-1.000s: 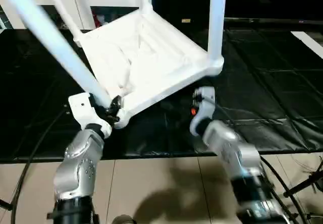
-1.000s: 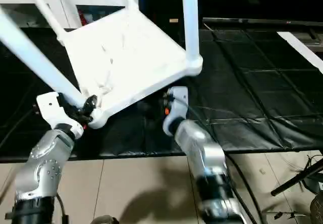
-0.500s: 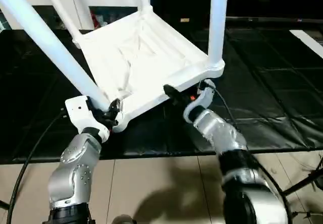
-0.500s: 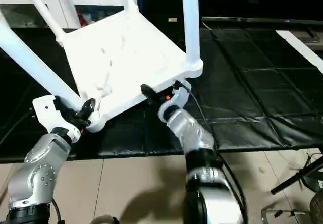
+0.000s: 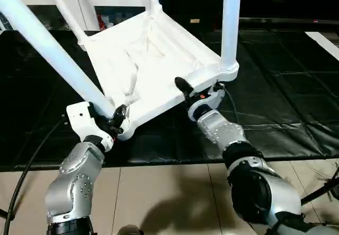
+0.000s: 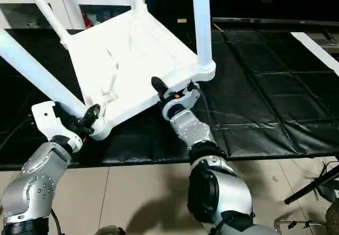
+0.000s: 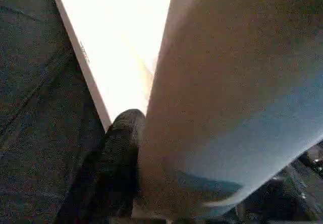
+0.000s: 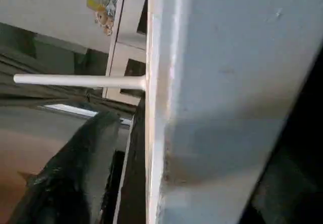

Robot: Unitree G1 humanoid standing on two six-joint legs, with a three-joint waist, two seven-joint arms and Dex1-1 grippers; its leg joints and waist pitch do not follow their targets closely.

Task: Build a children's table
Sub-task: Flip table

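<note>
The white children's table [image 5: 153, 60] is upside down and tilted, its ribbed underside facing me and its legs pointing up. My left gripper [image 5: 117, 119] is shut on the base of the near left leg [image 5: 47, 44], right at the corner socket; in the left wrist view a black finger [image 7: 118, 158] presses against that leg [image 7: 237, 93]. My right gripper [image 5: 188, 89] straddles the tabletop's near edge close to the near right leg [image 5: 230, 23]. One finger [image 5: 181, 83] lies over the rim, and a small gap shows beside the edge [image 8: 202, 108].
A white cabinet [image 5: 106, 2] with glass doors stands behind the table. A black mat [image 5: 275, 87] covers the work table under it, with pale floor tiles [image 5: 159, 192] nearer me. A black cable [image 5: 26, 171] runs along my left arm.
My right gripper has swung from below the table's near right corner up to the near edge, with one finger now over the rim. The left grip on the leg is unchanged.
</note>
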